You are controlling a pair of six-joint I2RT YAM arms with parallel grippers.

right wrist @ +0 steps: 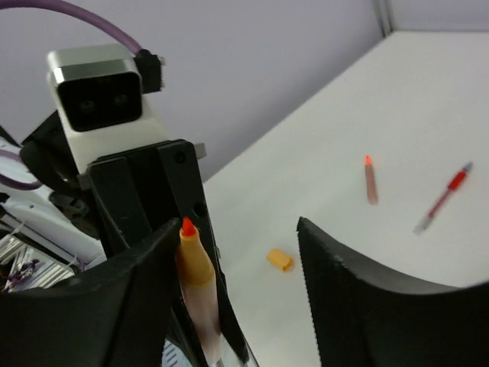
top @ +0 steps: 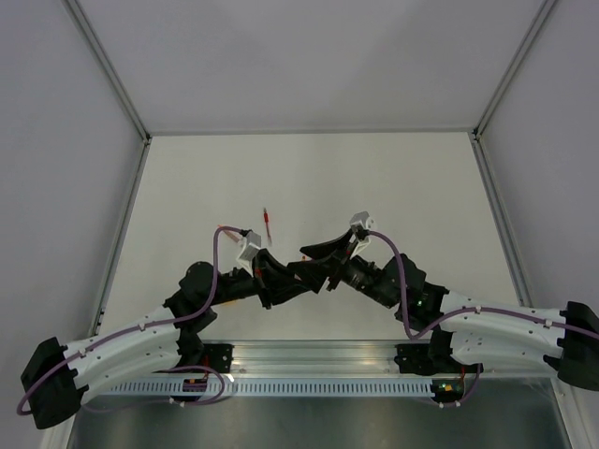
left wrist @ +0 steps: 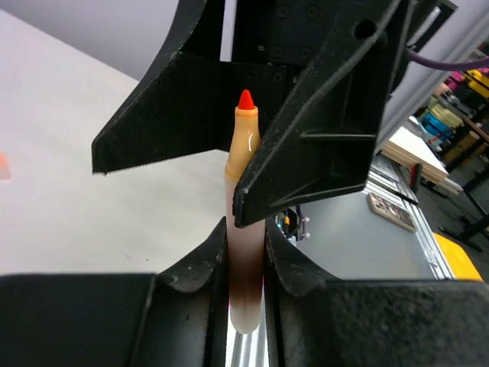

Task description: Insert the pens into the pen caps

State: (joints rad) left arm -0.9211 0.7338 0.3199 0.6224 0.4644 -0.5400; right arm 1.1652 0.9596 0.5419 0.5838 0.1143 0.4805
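**Orange-tipped pen held upright where two arms meet**

Closest in, the left wrist view shows the left gripper (left wrist: 244, 238) clamped on the held pen (left wrist: 244, 134). Its two black fingers (left wrist: 191, 269) press the pale barrel from both sides. The pen stands upright, with its orange neck and red-orange tip clear above the grip. Around that tip hangs the right gripper (left wrist: 229, 176), jaws spread wide and gripping nothing. One of its fingers crosses in front of the barrel, and whether it touches the pen cannot be told.

The right wrist view takes the same pen from the other side. There it sits just beside one of that gripper's own fingers, with the other finger well apart. The left arm's wrist camera (right wrist: 98, 88) and a purple cable (right wrist: 84, 11) rise above it.

This view also shows what lies farther out on the white table (right wrist: 367, 99). An orange cap (right wrist: 280, 260) is nearest, then a salmon stick (right wrist: 370, 182) with a red tip. Near that lies a red stick (right wrist: 445, 199) with a grey end.

From overhead the two arms meet mid-table, and the held pen is too small to pick out among the black fingers
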